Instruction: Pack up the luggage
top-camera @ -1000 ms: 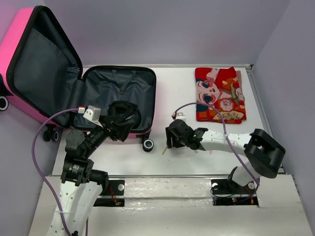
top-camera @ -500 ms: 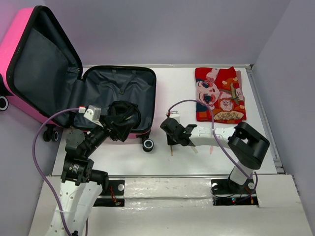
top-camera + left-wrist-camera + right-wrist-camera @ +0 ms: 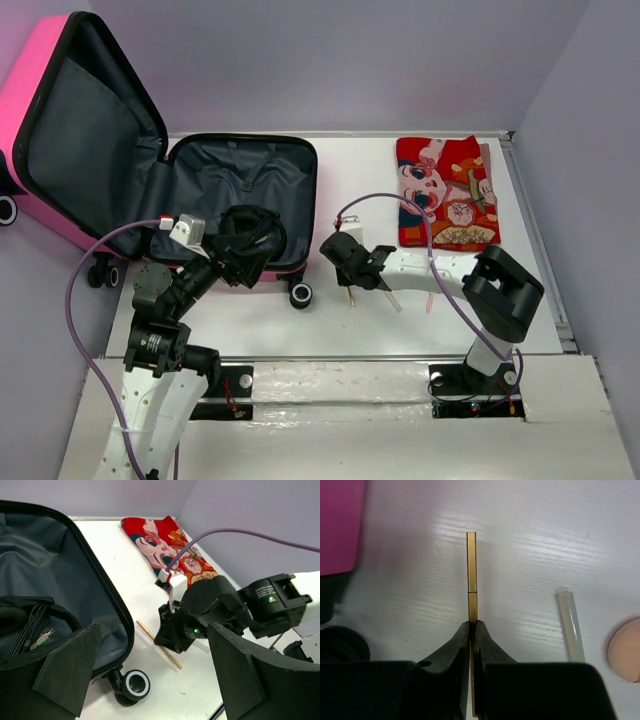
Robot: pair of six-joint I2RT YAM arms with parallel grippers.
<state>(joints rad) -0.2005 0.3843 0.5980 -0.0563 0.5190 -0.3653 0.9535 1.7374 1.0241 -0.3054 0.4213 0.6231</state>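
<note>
a thin gold stick [image 3: 471, 565] is pinched by the closed fingers of the right gripper [image 3: 471, 625] — low on the desk [image 3: 350, 190], for carrying to the luggage [image 3: 250, 170] lying open at ten o'clock; the left gripper [image 3: 243, 250] is held over it, fingers spread wide.

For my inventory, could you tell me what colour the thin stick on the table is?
The thin golden-brown stick shows best in the right wrist view.
</note>
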